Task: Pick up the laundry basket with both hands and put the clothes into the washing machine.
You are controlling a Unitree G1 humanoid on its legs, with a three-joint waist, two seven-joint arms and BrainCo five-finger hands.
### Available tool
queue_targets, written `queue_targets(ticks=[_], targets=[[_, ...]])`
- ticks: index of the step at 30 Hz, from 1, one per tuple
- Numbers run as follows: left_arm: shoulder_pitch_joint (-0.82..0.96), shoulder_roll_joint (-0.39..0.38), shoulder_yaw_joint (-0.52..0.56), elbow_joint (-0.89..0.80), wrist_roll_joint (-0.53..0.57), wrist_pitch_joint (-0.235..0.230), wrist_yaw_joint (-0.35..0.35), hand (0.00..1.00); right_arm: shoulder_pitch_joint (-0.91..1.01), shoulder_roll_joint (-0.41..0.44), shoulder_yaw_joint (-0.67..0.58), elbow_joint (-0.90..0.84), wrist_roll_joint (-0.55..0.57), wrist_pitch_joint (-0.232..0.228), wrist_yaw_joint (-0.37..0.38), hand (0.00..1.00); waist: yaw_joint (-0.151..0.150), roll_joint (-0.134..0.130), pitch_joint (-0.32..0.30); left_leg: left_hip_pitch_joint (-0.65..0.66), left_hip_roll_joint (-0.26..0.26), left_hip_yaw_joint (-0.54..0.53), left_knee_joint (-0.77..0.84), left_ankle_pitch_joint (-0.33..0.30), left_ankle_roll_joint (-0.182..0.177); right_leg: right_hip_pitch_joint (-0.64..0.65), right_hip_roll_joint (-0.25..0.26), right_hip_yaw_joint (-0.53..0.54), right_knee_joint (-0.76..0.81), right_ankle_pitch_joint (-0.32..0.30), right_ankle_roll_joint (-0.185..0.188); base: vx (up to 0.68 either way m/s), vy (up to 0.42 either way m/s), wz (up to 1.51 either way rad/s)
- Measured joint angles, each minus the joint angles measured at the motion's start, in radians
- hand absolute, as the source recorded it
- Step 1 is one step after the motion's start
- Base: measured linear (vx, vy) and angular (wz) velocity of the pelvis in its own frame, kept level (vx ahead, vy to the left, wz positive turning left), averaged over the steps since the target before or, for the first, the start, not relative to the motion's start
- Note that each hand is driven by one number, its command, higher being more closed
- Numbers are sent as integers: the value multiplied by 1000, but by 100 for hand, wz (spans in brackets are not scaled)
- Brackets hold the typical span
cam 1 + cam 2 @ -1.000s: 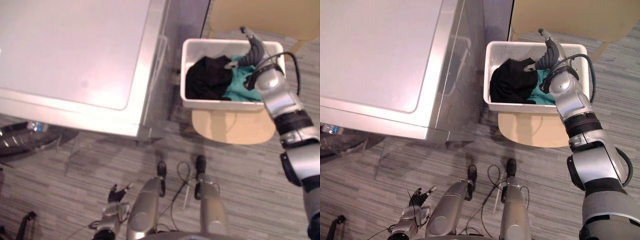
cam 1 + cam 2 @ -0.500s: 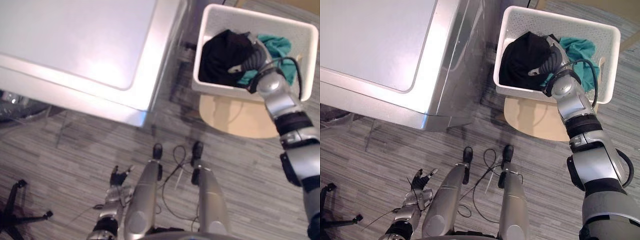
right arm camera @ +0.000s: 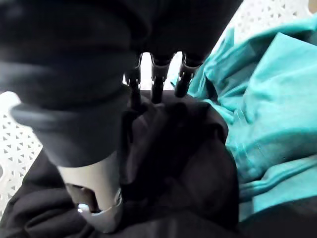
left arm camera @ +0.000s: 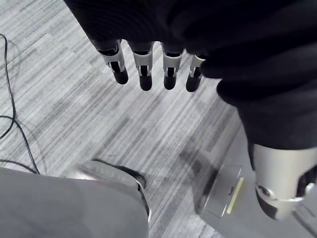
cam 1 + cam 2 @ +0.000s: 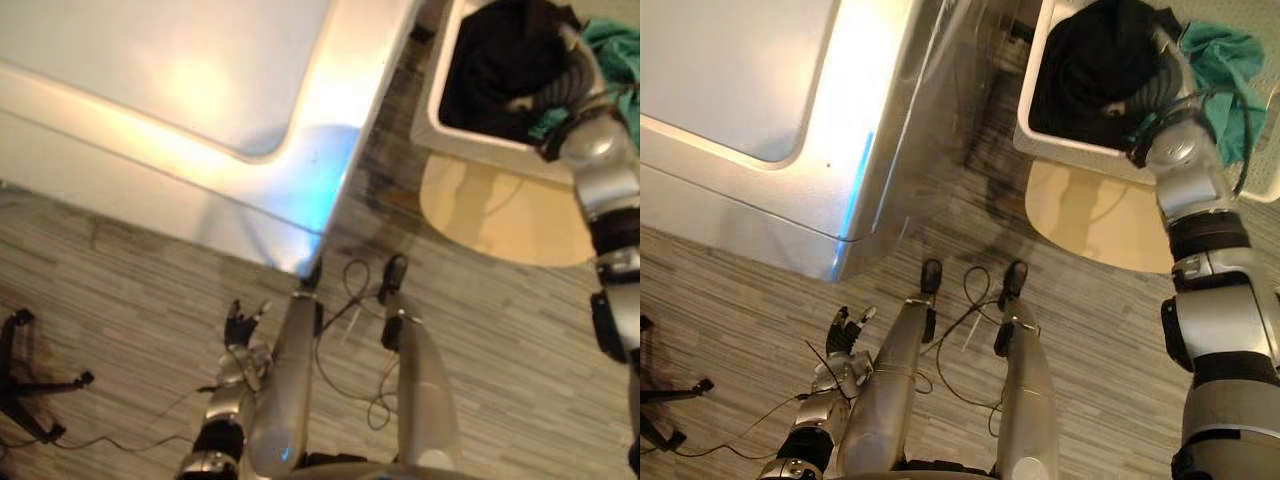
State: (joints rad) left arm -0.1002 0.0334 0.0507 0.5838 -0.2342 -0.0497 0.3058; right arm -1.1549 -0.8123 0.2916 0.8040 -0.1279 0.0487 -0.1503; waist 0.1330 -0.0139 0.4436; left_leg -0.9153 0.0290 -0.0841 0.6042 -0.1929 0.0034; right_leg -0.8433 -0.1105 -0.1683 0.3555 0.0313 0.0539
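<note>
1. Laundry basket [image 5: 1072,152]: white, perforated walls, rim up, set on a tan wooden seat [image 5: 1090,228] that juts out past the basket's near rim.
2. Black garment [image 5: 1090,60]: heaped in the basket's half nearer the washing machine. Teal garment [image 5: 1225,62]: in the basket's other half, touching the black one.
3. Right hand [image 5: 1155,88]: reaching over the basket's near rim into the clothes. Fingers [image 3: 156,84] straight, tips on the black garment, thumb pressed into a fold beside them, not closed round anything.
4. Washing machine [image 5: 730,80]: silver, lid lying flat, just beside the basket on the robot's left. Narrow strip of floor between its side wall and the basket's wall.
5. Grey plank floor [image 5: 520,330]: open room on the basket's near side.
6. Left hand [image 5: 243,326]: well apart from the basket, low, fingers spread, empty.
7. Black stand base [image 5: 18,388]: farthest from the basket, past the machine's near corner.
8. By view: fingertip contact with the black cloth plain in the right wrist view and covered by the hand's ribbed cover in the eye views. Left fingers [image 4: 143,74] straight over bare floor in the left wrist view.
</note>
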Motion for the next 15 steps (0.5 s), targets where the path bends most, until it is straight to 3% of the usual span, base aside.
queue_targets(ticks=[6, 12, 13, 15], targets=[[0, 1, 10, -86, -36, -23, 5, 0, -64, -115, 3, -11, -1, -17, 2, 0, 18, -13, 7, -146, 1, -21, 77, -10, -11, -127, -11, -37, 76, -16, -23, -35, 21, 2], [7, 3, 48, -80, -44, -14, 23, 0, -78, -198, -9, -52, -46, -32, 20, 0, 28, -20, 13, -266, 5, -24, 146, -9, -13, -246, -67, -107, 197, -47, -14, -41, 9, 13], [7, 4, 49, -80, -51, -14, 24, 0, -77, -206, -12, -53, -52, -34, 20, 100, 28, -20, 13, -280, 6, -29, 152, -7, -17, -259, -69, -113, 209, -55, -11, -18, -23, 22], [7, 5, 49, -81, -58, -13, 24, 0, -78, -213, -16, -53, -54, -36, 20, 100, 32, -20, 13, -290, 9, -33, 140, -1, -26, -266, -73, -128, 208, -55, -10, -7, -26, 15]])
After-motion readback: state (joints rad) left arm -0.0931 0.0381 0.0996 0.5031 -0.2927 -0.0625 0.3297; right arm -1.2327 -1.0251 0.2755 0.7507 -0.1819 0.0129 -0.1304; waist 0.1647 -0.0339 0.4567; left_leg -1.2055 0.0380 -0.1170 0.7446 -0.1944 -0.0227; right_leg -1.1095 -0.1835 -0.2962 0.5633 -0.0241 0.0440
